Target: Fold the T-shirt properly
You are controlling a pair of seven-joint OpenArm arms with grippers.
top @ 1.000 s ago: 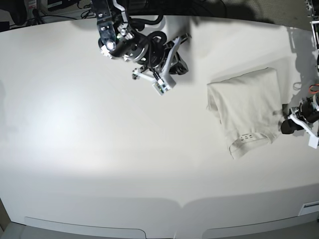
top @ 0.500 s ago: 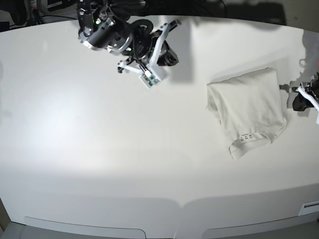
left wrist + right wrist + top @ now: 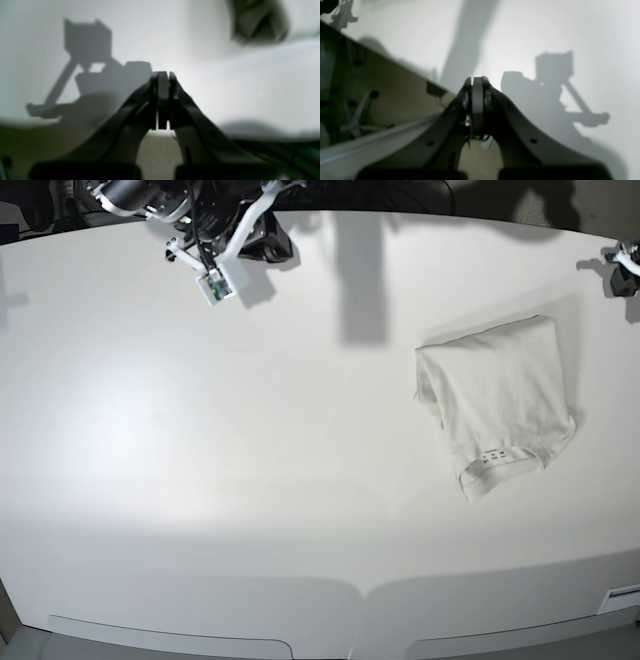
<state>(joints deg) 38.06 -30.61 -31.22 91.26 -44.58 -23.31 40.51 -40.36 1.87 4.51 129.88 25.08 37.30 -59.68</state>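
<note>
Surface: white table [image 3: 250, 480] with a rounded far edge, filling nearly the whole base view; soft arm shadows fall along its upper part.
Background: dark clutter and cables beyond the far edge, too dim to itemise.
T-shirt [image 3: 497, 403]: cream fabric, folded into a compact rough rectangle, lying flat on the table at right of centre in the base view; small white neck label [image 3: 494, 455] showing near its lower edge; nothing touches it.
Right gripper [image 3: 477, 81]: at the upper left of the base view, by the table's far edge, well apart from the T-shirt; in its wrist view the fingers [image 3: 466, 96] are pressed together with nothing between them, its shadow cast on bare table.
Left gripper [image 3: 162, 75]: only a sliver of the arm shows at the upper right edge of the base view; in its wrist view the fingers [image 3: 175, 86] are closed on nothing, above the table edge.
Focus: both wrist views are blurred.
</note>
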